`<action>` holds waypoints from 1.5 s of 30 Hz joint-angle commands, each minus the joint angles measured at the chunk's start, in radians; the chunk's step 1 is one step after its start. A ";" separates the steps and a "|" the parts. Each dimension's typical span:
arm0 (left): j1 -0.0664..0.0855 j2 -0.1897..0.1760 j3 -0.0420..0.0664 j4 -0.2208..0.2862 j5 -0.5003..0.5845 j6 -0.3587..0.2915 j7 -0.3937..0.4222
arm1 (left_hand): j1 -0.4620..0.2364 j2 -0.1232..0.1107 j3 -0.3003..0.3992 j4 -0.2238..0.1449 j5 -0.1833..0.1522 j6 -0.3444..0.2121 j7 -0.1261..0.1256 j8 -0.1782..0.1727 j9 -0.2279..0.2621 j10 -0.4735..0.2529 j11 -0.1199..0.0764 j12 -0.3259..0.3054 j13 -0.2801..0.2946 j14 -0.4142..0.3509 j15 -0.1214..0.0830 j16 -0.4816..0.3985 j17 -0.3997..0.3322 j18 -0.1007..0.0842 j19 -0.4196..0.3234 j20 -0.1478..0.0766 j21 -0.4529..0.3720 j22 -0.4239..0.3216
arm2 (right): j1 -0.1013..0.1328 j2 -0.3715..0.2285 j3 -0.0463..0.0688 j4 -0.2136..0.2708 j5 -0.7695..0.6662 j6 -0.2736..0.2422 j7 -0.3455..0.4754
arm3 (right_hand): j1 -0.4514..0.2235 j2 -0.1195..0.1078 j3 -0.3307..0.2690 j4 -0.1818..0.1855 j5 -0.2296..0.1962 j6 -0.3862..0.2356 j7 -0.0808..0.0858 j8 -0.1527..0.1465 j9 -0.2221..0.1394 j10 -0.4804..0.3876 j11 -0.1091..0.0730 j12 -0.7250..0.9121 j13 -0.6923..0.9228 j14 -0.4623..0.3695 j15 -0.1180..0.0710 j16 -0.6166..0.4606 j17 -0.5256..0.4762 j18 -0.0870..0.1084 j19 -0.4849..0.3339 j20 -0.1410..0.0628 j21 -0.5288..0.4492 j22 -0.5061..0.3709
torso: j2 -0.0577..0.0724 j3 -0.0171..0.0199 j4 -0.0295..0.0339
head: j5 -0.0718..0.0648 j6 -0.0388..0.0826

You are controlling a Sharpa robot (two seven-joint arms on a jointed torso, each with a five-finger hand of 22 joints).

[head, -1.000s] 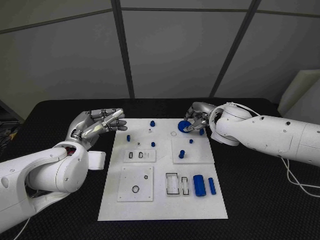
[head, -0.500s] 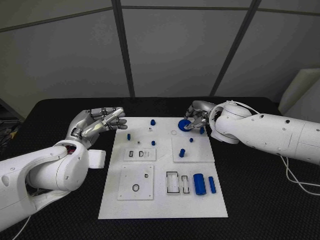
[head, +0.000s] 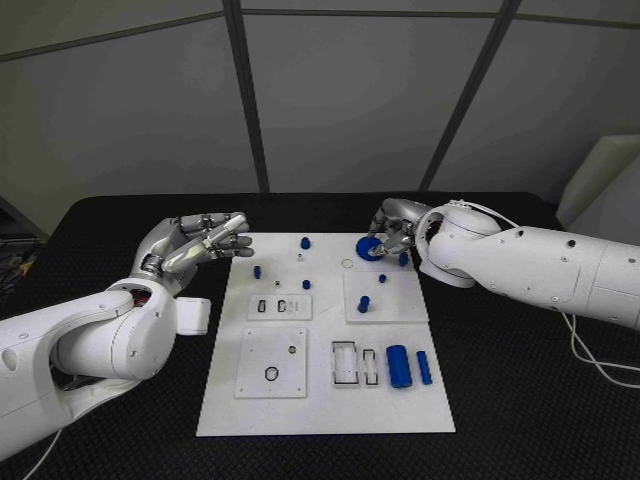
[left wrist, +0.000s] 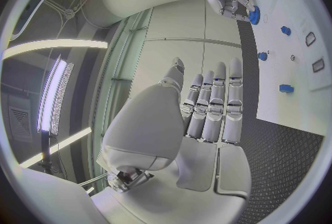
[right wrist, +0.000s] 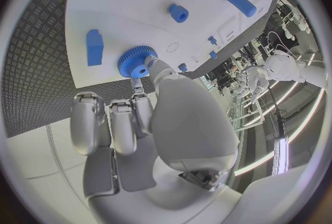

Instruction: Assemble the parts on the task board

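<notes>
Task board [head: 325, 400], a white plate, is lying flat in the middle of the black table [head: 536, 400], carrying small blue parts. Right hand [head: 392, 232] is reaching over the board's far right corner and is pinching a blue toothed gear [head: 368, 250]; the right wrist view is showing the gear [right wrist: 136, 61] caught between a fingertip and the thumb, just above the white surface, though whether it is touching the board cannot be told. A blue block [right wrist: 94, 47] is standing just beside the gear in that view. Left hand [head: 193, 247] is hovering over the table at the board's far left edge, holding nothing, its fingers [left wrist: 214, 105] lying straight and side by side, not spread. Near the board's front right, a large blue cylinder [head: 398, 368] is lying beside a slimmer blue bar [head: 424, 370], with two empty rectangular slots [head: 345, 365] to their left. A blue peg [head: 306, 243] is standing near the far edge, and another blue peg [head: 363, 309] is standing upright on the raised right-hand panel.
</notes>
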 commanded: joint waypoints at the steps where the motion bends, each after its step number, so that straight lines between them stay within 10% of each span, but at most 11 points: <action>1: 0.001 -0.001 0.001 0.001 0.012 0.013 0.001 | -0.007 0.002 0.000 -0.005 -0.004 -0.002 0.008 -0.005 -0.001 -0.008 0.002 -0.003 -0.001 0.003 0.006 -0.005 0.001 0.003 0.005 0.001 0.004 0.002 | -0.001 0.000 -0.001 0.006 -0.054 -0.036 -0.007 | 0.007 0.009 0.012 0.001 0.004 0.016 -0.005 0.004 0.002 0.009 -0.002 0.006 0.036 0.089 -0.006 0.007 0.193 -0.019 0.009 0.000 0.003 0.057 | -0.001 -0.0003 -0.0001 | 0.001 -0.001; 26: 0.001 -0.002 0.001 0.002 0.015 0.015 0.001 | -0.007 0.002 0.000 -0.006 -0.004 -0.003 0.008 -0.005 -0.001 -0.009 0.002 -0.004 -0.001 0.003 0.006 -0.006 0.002 0.003 0.004 0.001 0.005 0.002 | -0.001 -0.001 0.001 0.170 -0.192 -0.155 -0.013 | -0.040 -0.024 0.063 -0.001 0.046 0.031 -0.009 -0.007 -0.006 0.020 -0.006 0.018 0.055 0.090 -0.009 0.009 0.199 -0.021 0.018 -0.004 0.008 0.071 | -0.002 -0.0015 0.0016 | 0.017 0.011; 45: 0.001 -0.001 0.001 0.005 0.015 0.017 0.000 | -0.007 0.002 0.000 -0.006 -0.004 -0.003 0.008 -0.005 -0.001 -0.009 0.002 -0.004 -0.001 0.003 0.006 -0.006 0.002 0.003 0.004 0.001 0.005 0.002 | -0.002 0.170 0.000 0.075 -0.200 -0.141 0.005 | -0.045 -0.026 0.070 -0.001 0.049 0.032 -0.009 -0.011 -0.007 0.021 -0.006 0.019 0.056 0.090 -0.009 0.009 0.199 -0.022 0.018 -0.004 0.008 0.072 | 0.002 -0.0008 0.0014 | 0.037 0.011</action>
